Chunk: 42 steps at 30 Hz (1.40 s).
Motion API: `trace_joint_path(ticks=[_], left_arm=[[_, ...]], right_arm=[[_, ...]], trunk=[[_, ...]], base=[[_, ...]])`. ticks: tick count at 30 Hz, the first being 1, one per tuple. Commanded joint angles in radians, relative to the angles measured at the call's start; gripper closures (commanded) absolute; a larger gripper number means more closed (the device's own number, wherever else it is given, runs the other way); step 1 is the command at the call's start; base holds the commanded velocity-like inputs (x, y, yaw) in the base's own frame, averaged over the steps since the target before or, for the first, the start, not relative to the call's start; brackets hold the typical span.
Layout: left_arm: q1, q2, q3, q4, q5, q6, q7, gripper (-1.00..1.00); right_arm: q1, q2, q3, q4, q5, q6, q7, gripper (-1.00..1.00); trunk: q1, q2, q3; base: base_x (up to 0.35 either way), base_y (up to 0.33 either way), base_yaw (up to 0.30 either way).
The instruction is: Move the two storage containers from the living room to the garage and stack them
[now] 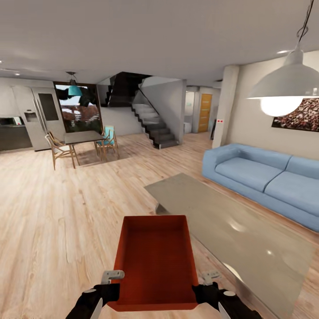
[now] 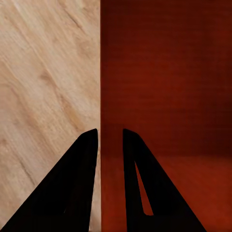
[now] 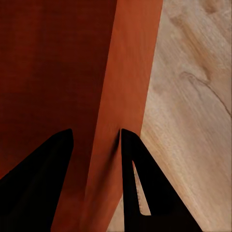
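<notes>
Both grippers sit closest to me, at the near corners of the orange-red storage container (image 1: 155, 261) I'm carrying low at 6 o'clock. Left gripper (image 1: 107, 290) has its fingers either side of the bin's left wall; in its wrist view the thin wall runs between them (image 2: 110, 133) and I read them as pinched on it. Right gripper (image 1: 206, 290) likewise straddles the right wall (image 3: 96, 133). Below lies light wood plank floor (image 1: 53, 221). At 2 o'clock I see a glossy grey low table (image 1: 248, 239), beyond it a blue sofa (image 1: 266, 177). Stairs (image 1: 153, 124) stand at 12, a dining table (image 1: 82, 137) at 10.
</notes>
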Motion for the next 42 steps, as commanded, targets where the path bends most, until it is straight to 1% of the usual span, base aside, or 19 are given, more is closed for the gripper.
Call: trace_joint_path(ticks=[1,7,38,42], left_arm=[[-0.001,-0.001,0.021,-0.003,-0.029,0.005,0.010,1.00],[-0.001,0.000,0.021,-0.003,-0.030,0.005,0.010,1.00],[-0.001,-0.001,0.021,-0.003,-0.030,0.006,0.011,1.00],[-0.001,-0.001,0.021,-0.003,-0.030,0.005,0.011,1.00]], right_arm=[[0.000,-0.001,0.017,-0.002,-0.003,0.006,0.097,1.00],[0.000,-0.001,0.017,-0.002,-0.003,0.006,0.097,1.00],[0.000,-0.001,0.017,-0.002,-0.003,0.006,0.097,1.00],[0.000,-0.001,0.016,-0.002,-0.002,0.006,0.097,1.00]], trunk=[[0.001,-0.001,-0.002],[0.001,-0.001,-0.002],[0.001,-0.001,-0.002],[0.001,-0.001,-0.002]], base=[[0.309,0.166,0.299],[0.317,0.056,0.299],[0.324,0.001,0.299],[0.325,0.000,0.079]])
